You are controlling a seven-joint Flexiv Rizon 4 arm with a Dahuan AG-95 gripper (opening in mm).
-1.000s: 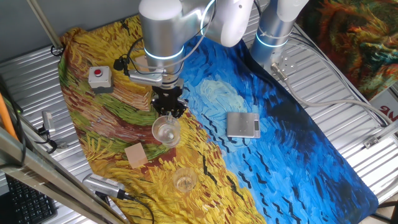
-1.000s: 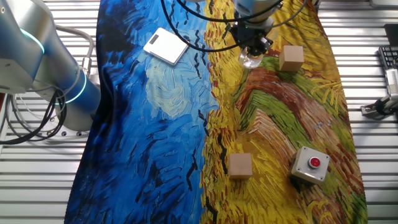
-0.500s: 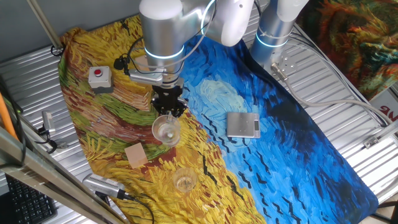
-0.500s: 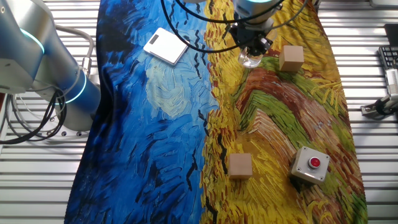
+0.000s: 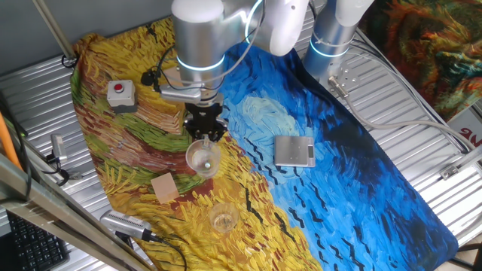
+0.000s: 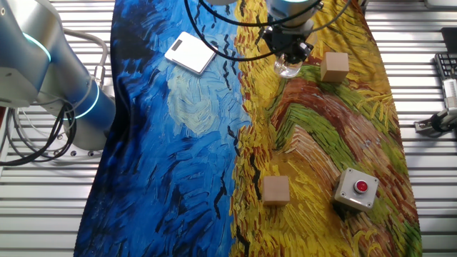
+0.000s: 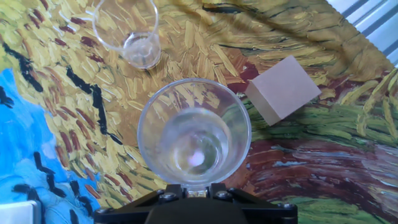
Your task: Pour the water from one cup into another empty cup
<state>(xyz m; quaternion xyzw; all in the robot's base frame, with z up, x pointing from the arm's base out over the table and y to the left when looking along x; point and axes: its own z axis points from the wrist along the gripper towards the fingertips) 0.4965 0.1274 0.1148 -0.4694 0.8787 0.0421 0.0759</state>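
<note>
Between the black fingers [image 5: 204, 134] sits the clear, flared one cup [image 7: 194, 132], gripped above painted cloth [image 7: 311, 168].

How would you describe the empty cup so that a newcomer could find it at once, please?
Start on the yellow half of the painted cloth. Nearer the front edge than the pincer and its clear tumbler stands a shorter clear cup. Unlike the tumbler, it stands free, nothing gripping it.

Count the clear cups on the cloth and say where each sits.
2. The taller tumbler is at the gripper, beside the wooden block. The shorter cup stands apart beyond it, nearer the cloth's edge.
</note>
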